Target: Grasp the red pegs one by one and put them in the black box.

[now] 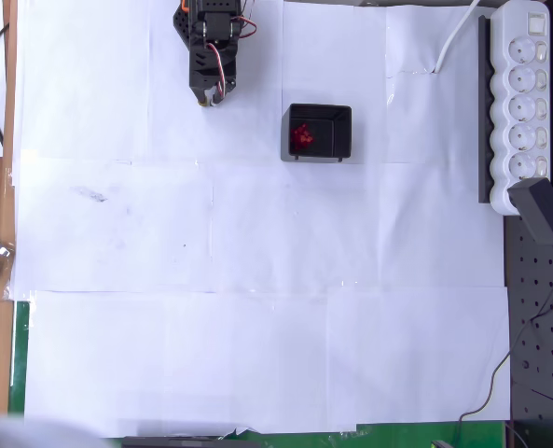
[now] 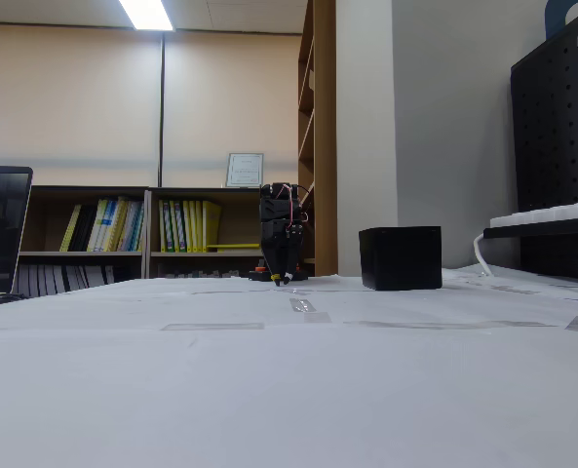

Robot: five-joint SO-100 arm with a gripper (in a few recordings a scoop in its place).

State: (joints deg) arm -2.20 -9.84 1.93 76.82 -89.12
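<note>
White paper sheets (image 1: 257,280) taped edge to edge cover the table and take up most of the overhead view. At upper centre of that frame sits the black box (image 1: 319,132), open top up, with the red pegs (image 1: 302,136) bunched in a small cluster toward its left wall. To the box's left, well apart from it and close to the top edge, the black arm hangs folded with its gripper (image 1: 214,95) pointing down at bare paper; nothing is between the tips, and I cannot tell whether the jaws are parted or closed. Along the right edge lies a white power strip (image 1: 526,103) with a black adapter (image 1: 543,209) plugged in at its lower end. Low fixed view: blurred paper fills the lower half of the frame. At centre the gripper (image 2: 283,281) points down just above the sheet, jaw state again unreadable. The black box (image 2: 400,257) stands right of centre, apart from the arm, showing a solid side wall, contents hidden. Bookshelves (image 2: 142,226) line the back wall at left.
</note>
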